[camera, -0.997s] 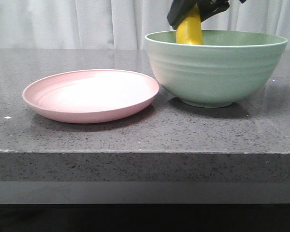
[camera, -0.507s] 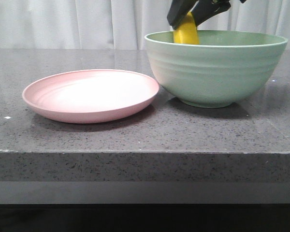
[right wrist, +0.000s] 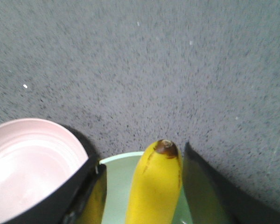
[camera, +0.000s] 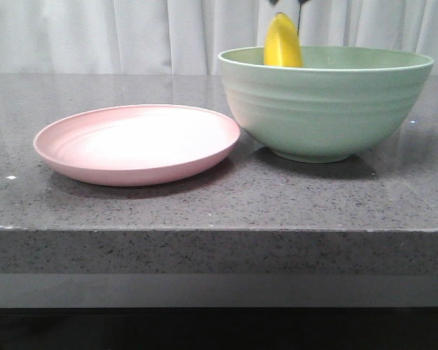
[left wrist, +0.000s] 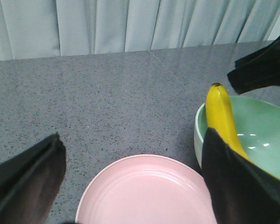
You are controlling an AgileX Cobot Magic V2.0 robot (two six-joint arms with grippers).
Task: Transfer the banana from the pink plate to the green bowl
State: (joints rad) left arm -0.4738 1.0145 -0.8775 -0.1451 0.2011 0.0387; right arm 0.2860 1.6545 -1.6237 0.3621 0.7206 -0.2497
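Observation:
The yellow banana (camera: 283, 44) stands on end inside the green bowl (camera: 328, 109), its top sticking up above the far left rim. My right gripper (right wrist: 141, 156) is open, with a finger on each side of the banana's dark tip (right wrist: 167, 147) and a gap between the fingers and the fruit. In the front view only a dark sliver of it shows at the top edge. The pink plate (camera: 139, 142) lies empty to the left of the bowl. My left gripper (left wrist: 133, 135) is open wide above the plate (left wrist: 144, 191) and holds nothing.
The plate and bowl sit close together on a dark speckled stone counter (camera: 219, 204) with its front edge near the camera. White curtains (camera: 95, 33) hang behind. The right arm's dark finger (left wrist: 263, 70) shows above the bowl in the left wrist view.
My right gripper has opened off the banana and risen almost out of the front view. The banana stays upright in the bowl.

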